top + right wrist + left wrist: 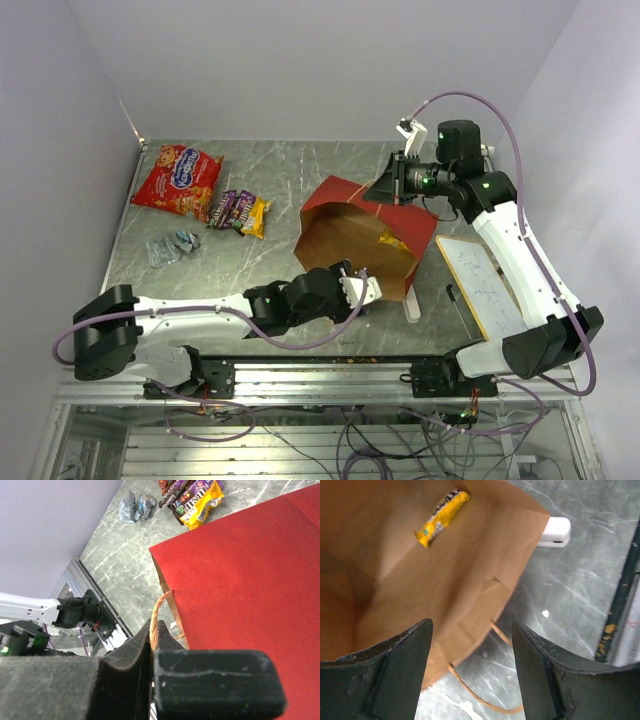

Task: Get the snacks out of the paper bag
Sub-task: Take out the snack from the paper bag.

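Tilting with its mouth towards the near side, the tall red paper bag with brown kraft lining [335, 240] is held by the right gripper [393, 185]. That gripper's jaws are pressed together on a thin tan loop handle [159, 607] at the bag's far rim. The left gripper [471, 626] is placed at the bag's mouth, its jaws spread wide and touching nothing, with the bag's near rim seen between them. Deep inside the bag, a slim yellow packet [442, 516] is seen against the kraft wall. Well apart from the bag, to its left, a large red-orange chip bag with a blue oval logo [178, 180], dark purple candy packs [230, 207], a yellow pack [257, 216] and a clear crinkly wrapper [172, 246] are laid on the grey marbled table [300, 170]. A white oblong eraser [555, 531] is seen just beside the bag's near right corner.
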{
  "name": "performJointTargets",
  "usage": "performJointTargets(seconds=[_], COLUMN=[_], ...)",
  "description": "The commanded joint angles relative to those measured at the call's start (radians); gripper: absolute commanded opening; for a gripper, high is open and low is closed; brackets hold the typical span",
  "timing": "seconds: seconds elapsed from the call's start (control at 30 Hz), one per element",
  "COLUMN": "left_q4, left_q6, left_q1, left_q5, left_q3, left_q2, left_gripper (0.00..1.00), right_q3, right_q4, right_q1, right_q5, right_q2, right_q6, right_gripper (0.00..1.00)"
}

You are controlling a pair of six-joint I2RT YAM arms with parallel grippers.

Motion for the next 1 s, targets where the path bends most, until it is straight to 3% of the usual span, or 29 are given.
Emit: performJointTargets(seconds=[0.0, 0.27, 0.6, 0.97], left_q4=[0.209, 0.299, 0.33, 0.324], left_q6=[0.244, 0.354, 0.49, 0.56], left_q1=[0.016, 0.134, 0.232, 0.265], left_q5=[-0.032, 0.139, 0.272, 0.28], left_q3=[0.003, 0.075, 0.24, 0.44], left_q2=[0.069, 0.224, 0.479, 0.696], left_gripper=[0.72, 0.66, 0.65, 0.67], right_q3=[0.052, 0.155, 0.237, 0.301], right_q4=[-0.037, -0.155, -0.251, -0.302], right_q1=[-0.006, -0.006, -0.007, -0.008], right_q5=[-0.052, -0.193, -0.232, -0.236], right_q2=[0.017, 0.09, 0.151, 0.18], right_q6=[-0.016, -0.123, -0.18, -0.189], right_gripper=[0.0, 0.0, 0.0, 0.0])
